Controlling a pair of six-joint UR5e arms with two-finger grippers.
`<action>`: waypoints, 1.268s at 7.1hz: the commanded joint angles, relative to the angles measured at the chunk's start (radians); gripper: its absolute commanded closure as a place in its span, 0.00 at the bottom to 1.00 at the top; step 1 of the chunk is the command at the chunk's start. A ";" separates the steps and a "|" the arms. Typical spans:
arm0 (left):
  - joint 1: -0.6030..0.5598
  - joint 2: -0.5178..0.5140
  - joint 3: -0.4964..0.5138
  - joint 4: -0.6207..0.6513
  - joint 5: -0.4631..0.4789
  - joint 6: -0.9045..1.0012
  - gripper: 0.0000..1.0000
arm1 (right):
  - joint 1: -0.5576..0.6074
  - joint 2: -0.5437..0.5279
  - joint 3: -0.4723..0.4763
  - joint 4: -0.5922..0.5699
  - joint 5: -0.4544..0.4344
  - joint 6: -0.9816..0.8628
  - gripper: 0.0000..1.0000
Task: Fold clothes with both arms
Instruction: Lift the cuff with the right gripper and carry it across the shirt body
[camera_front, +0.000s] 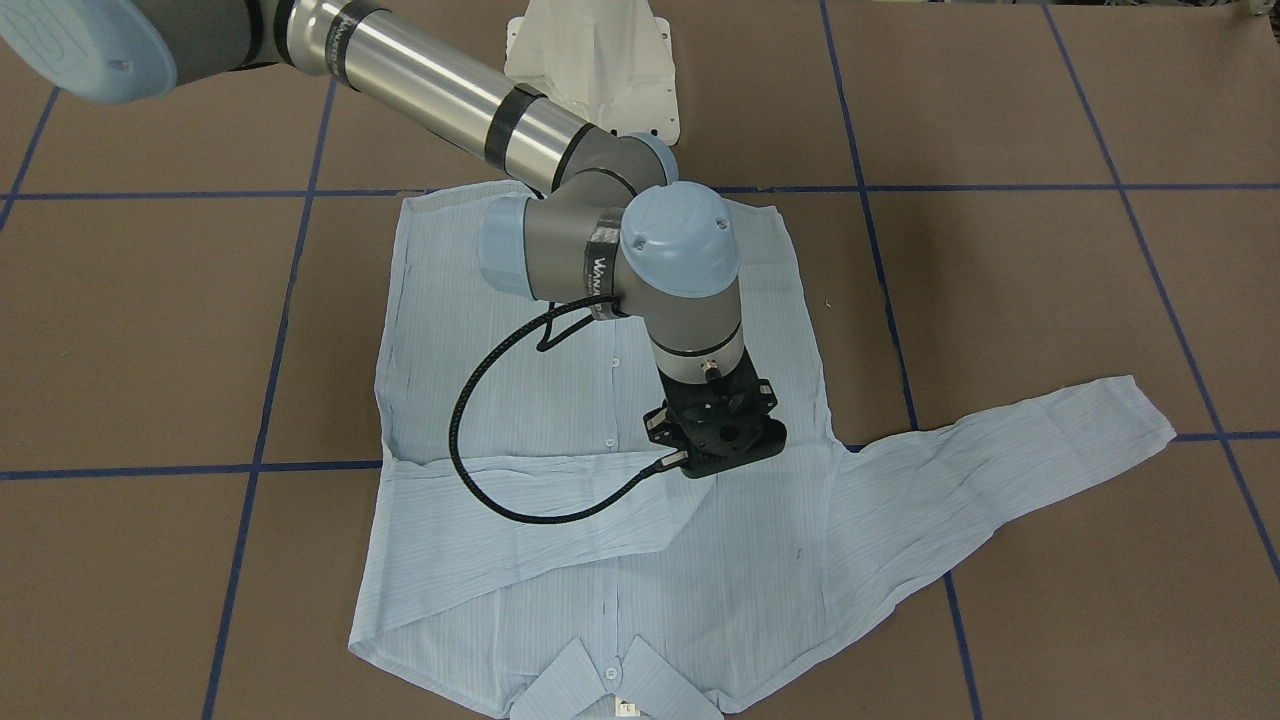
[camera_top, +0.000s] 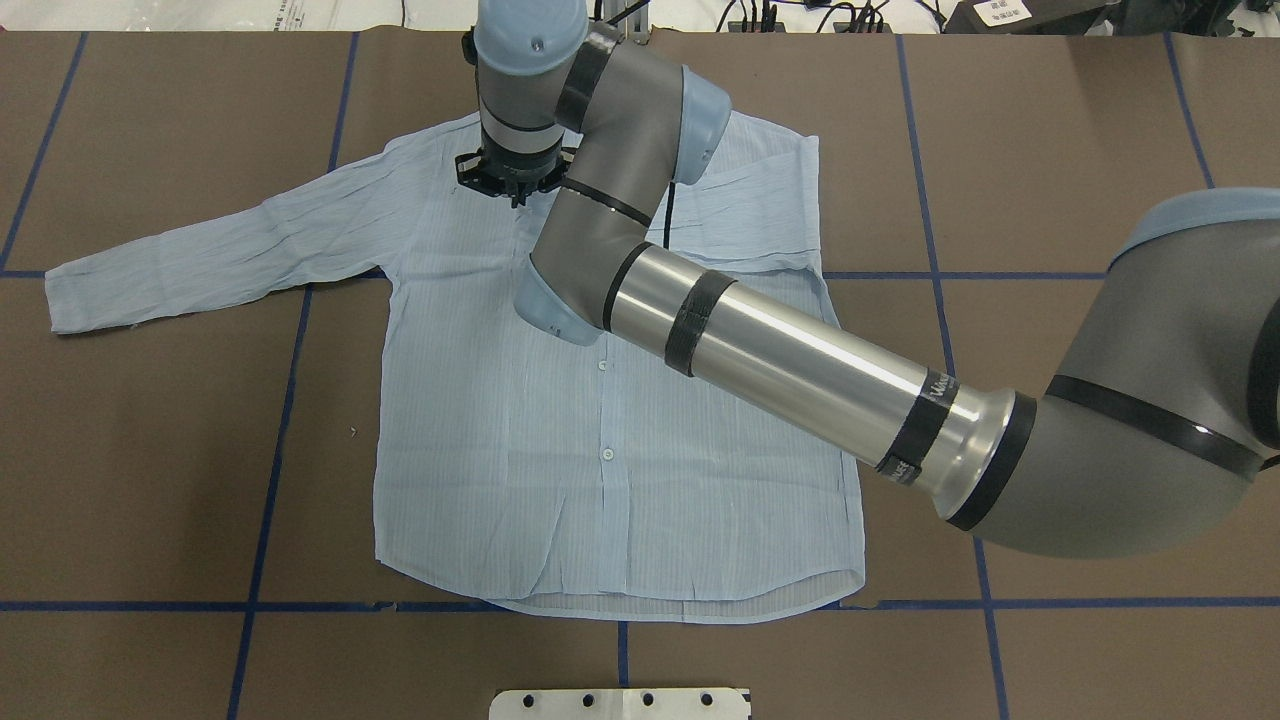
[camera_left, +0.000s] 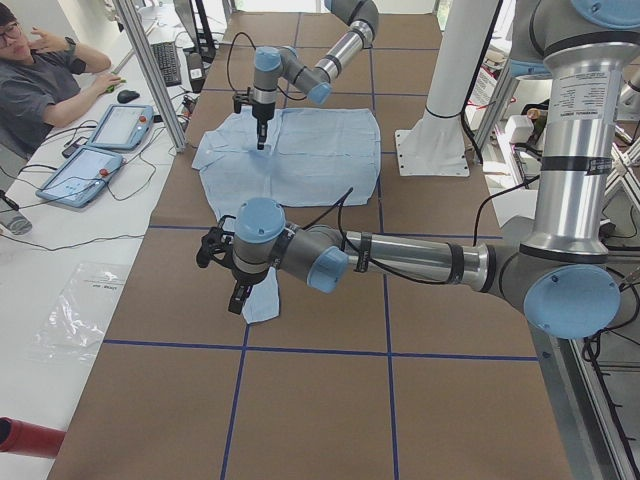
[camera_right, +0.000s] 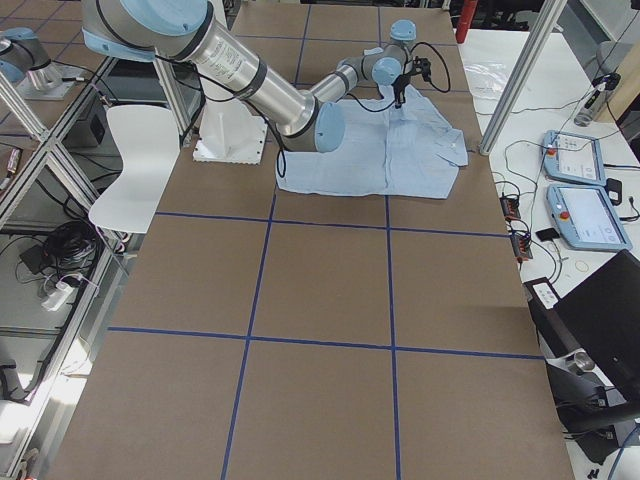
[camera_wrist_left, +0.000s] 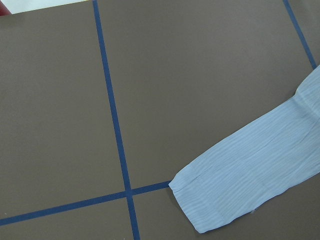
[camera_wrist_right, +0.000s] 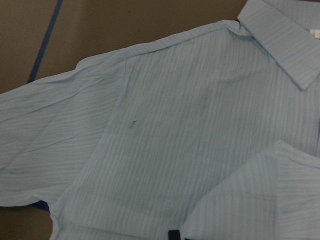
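The pale blue striped shirt (camera_front: 430, 330) lies flat, buttons up, on the brown table; it also shows in the overhead view (camera_top: 500, 450). One sleeve (camera_front: 520, 540) is folded across the chest. The other sleeve (camera_top: 200, 250) lies stretched out sideways. My right gripper (camera_top: 514, 195) points down at the upper chest, tips at the end of the folded sleeve (camera_wrist_right: 280, 200), and looks shut there. My left gripper (camera_left: 235, 295) hovers over the stretched sleeve's cuff (camera_wrist_left: 240, 175). It shows only in the exterior left view, so I cannot tell if it is open.
The white pedestal base (camera_front: 590, 70) stands behind the shirt's hem. Blue tape lines (camera_top: 290, 400) cross the table. An operator (camera_left: 40, 80) sits at a side desk with tablets (camera_left: 100, 150) past the collar end.
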 joint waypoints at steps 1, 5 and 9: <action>0.003 -0.008 0.020 -0.001 0.000 0.001 0.01 | -0.046 0.022 -0.029 0.097 -0.100 -0.002 0.00; 0.036 -0.014 0.077 -0.134 0.014 -0.222 0.01 | -0.043 0.021 0.023 0.049 -0.083 0.045 0.00; 0.323 0.038 0.164 -0.541 0.299 -0.749 0.01 | 0.062 -0.106 0.349 -0.415 0.025 0.015 0.00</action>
